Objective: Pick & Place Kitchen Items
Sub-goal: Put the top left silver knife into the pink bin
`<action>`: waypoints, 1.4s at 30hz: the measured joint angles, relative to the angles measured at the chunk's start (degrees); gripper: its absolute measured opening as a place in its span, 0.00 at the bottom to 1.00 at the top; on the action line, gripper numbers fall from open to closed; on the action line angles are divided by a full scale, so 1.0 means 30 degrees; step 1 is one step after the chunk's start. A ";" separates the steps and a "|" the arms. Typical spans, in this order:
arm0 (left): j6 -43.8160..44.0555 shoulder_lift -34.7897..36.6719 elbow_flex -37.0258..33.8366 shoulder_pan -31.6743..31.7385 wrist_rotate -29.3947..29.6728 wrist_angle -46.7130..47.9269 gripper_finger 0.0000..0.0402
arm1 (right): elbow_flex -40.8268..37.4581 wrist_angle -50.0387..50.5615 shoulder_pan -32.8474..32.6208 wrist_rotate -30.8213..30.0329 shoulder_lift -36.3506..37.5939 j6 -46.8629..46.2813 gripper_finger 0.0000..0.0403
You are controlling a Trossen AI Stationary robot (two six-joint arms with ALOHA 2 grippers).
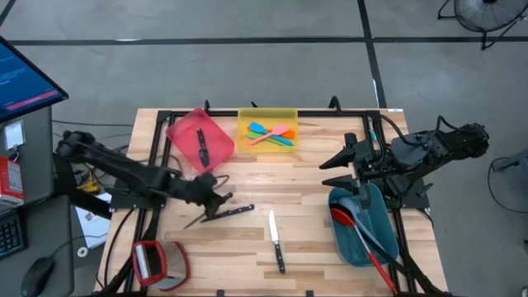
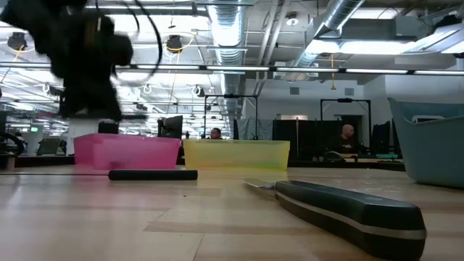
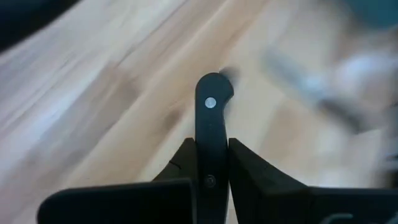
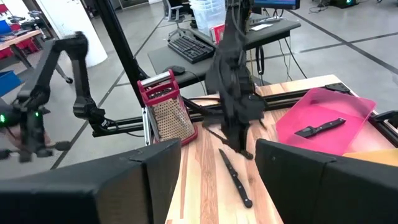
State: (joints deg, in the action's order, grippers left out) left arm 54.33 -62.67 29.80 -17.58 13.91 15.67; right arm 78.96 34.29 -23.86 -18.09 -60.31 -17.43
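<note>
Item: black-handled knife point(image 3: 210, 134), pinched by its handle in my left gripper point(image 1: 216, 202), at the table's point(image 1: 305, 214) left-centre. Step: pick. Next: carry to pink bin point(image 1: 200, 139), far left. My right gripper point(image 1: 340, 161), fingers spread, waits above teal bin point(image 1: 363, 227).

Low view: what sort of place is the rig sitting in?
Most likely an open lab or industrial workspace, not a home kitchen. Exposed ceiling ducts and strip lights hang overhead, people sit at desks behind the wooden table, and a computer keyboard rests on a desk nearby.
</note>
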 joint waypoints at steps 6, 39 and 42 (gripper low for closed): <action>0.0538 0.5526 0.0029 0.0000 0.0066 -0.4124 0.07 | 0.0000 -0.0001 0.0003 0.0002 0.0000 0.0007 0.50; -1.4516 0.8621 0.0087 0.1032 1.4792 -1.5022 0.07 | 0.0000 -0.0016 0.0007 -0.0005 0.0002 0.0007 0.50; -1.7152 0.7735 0.0087 0.2237 1.7968 -1.4676 0.07 | 0.0000 -0.0024 0.0007 -0.0005 0.0000 0.0007 0.50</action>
State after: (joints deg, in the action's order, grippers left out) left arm 2.87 -39.47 30.06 -10.87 67.81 -28.36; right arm 78.96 34.22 -23.83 -18.11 -60.31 -17.41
